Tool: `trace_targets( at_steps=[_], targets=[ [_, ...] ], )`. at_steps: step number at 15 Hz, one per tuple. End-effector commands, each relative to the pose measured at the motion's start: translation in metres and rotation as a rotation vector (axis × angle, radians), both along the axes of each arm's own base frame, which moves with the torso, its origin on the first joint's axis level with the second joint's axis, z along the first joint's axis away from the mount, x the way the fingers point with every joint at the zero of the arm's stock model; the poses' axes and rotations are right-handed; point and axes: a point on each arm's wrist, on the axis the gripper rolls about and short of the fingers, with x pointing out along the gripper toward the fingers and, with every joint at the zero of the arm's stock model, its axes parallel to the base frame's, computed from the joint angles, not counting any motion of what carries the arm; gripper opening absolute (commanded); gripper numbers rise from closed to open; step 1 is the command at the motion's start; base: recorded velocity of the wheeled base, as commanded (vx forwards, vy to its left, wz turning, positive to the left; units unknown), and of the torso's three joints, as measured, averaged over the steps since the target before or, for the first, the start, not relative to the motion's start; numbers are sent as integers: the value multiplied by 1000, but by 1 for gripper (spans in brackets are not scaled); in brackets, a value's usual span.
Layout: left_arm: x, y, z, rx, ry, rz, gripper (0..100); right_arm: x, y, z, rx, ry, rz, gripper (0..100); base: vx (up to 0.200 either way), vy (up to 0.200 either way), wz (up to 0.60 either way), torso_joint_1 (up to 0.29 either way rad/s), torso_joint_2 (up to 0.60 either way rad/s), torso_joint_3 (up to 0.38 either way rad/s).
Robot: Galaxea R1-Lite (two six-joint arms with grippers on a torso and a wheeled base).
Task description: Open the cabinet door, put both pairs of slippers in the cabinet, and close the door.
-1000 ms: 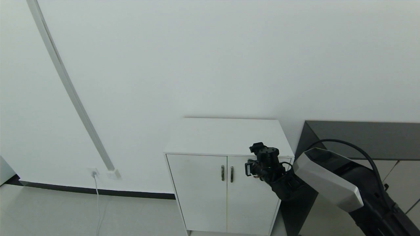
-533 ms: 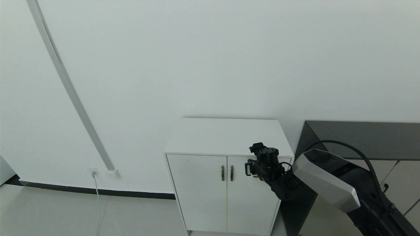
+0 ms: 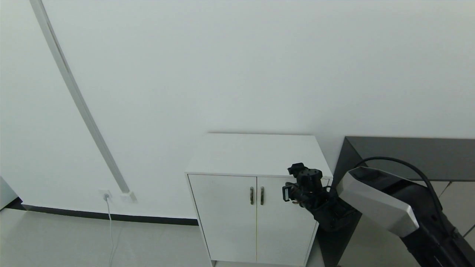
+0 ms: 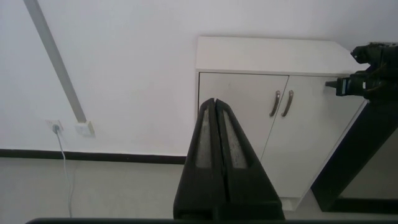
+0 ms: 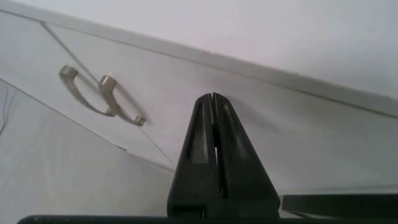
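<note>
Before the cabinet door [image 3: 282, 230], right gripper [image 5: 214, 99] sits fully closed, empty.

support: floor [image 3: 55, 241] | on it: white cabinet [image 3: 230, 215], white cable [image 3: 111, 237]

A small white cabinet [image 3: 256, 154] with a flat top stands upright in the lower middle of the frame. Its left door [image 3: 222, 218] and right door [image 3: 278, 230] are both shut. Two slim metal handles [image 3: 252, 195] sit upright side by side at the centre seam, near the doors' top.
</note>
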Motion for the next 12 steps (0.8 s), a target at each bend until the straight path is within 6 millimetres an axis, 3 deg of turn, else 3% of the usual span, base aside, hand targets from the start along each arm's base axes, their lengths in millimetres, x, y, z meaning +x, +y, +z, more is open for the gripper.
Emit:
trace_targets(
  at_steps=[1,4,10,12],
  targets=[
    [0,0,0,1,1,-1,0,-22,-12,40,24,-43,-1,0,0,0,0,0,0,0],
    [0,0,0,1,1,-1,0,-51,-44,77,33,-64,-39,0,0,0,0,0,0,0],
    [0,0,0,1,1,1,0,-101,-114,129,2,-87,-235,0,0,0,0,0,0,0],
    [0,0,0,1,1,1,0,-137,-148,147,-23,-92,-302,0,0,0,0,0,0,0]
  ],
)
